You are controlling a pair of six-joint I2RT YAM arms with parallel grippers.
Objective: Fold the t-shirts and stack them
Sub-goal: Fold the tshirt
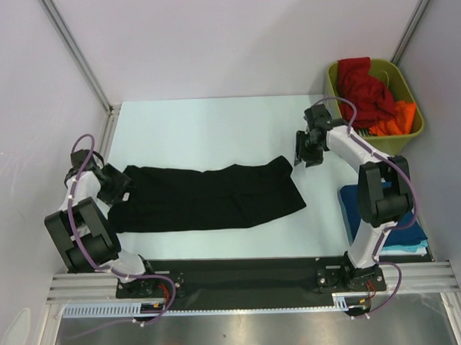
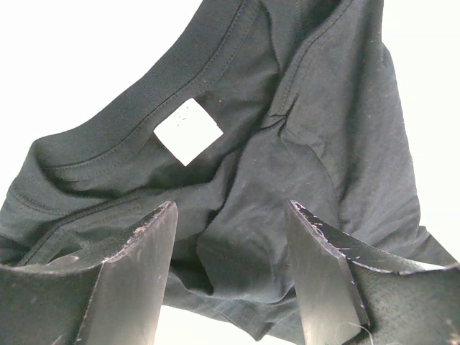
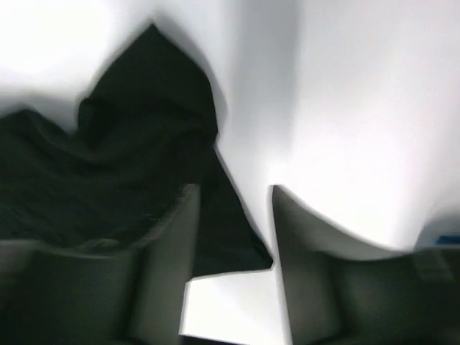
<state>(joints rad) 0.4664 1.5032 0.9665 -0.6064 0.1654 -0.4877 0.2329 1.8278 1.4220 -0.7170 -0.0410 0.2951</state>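
A black short-sleeved cotton t-shirt [image 1: 209, 197] lies stretched sideways across the white table [image 1: 214, 128] as a long, rumpled band, collar to the left and hem to the right. The left tool [image 2: 231, 215] sits at the collar end with its fingers standing well apart over the cloth just short of the white neck label [image 2: 188, 133], pinching nothing. The right tool [image 1: 302, 151] hovers just off the hem corner, its fingers also apart and empty, though its own view is blurred.

The step in hand looks like laying out and straightening this shirt before folding it across. The next move probably calls for both tools to take fresh holds on matching corners and carry one end over the other. The finished shirt then goes onto the folded blue and teal pile [image 1: 392, 231] at the right.
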